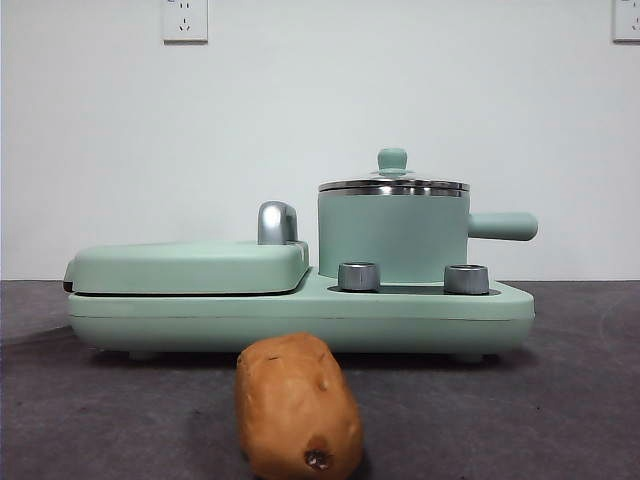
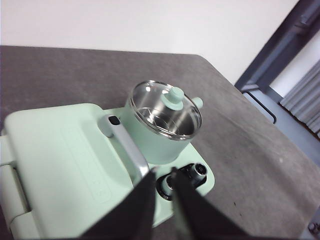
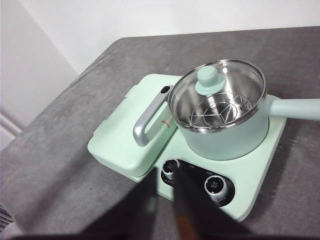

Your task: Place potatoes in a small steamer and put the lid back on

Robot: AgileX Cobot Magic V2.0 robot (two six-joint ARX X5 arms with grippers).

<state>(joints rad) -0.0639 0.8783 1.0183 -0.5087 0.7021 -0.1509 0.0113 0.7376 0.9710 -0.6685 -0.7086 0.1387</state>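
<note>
Left gripper (image 2: 164,186): hangs above the cooker's front edge, over the knobs; jaws nearly together with a thin gap, nothing between them
Right gripper (image 3: 165,192): hangs above the front of the cooker near the left knob; jaws blurred, close together with a narrow gap, holding nothing
Potato (image 1: 297,405): lies on the dark table in front of the cooker, at 6 o'clock from it in the front view; long axis runs toward the camera; dark spot on the near end; apart from the cooker and from both grippers
Pot (image 1: 392,238): mint green, stands upright on the right half of the cooker; stubby handle sticks out toward 3 o'clock in the front view
Lid (image 3: 217,93): clear glass with steel rim and mint knob; sits closed on the pot; a wire rack shows through the glass in the right wrist view
Cooker (image 1: 300,310): wide mint base on the table; two steel knobs on its front right, just in front of the pot
Griddle cover (image 1: 188,267): flat, mint, closed, on the left half of the cooker, at 9 o'clock from the pot; chrome handle (image 1: 276,222) rises at its right edge beside the pot
Table (image 1: 560,400): dark grey, matte
Wall: white, with sockets (image 1: 185,18) at 12 o'clock, high up
</note>
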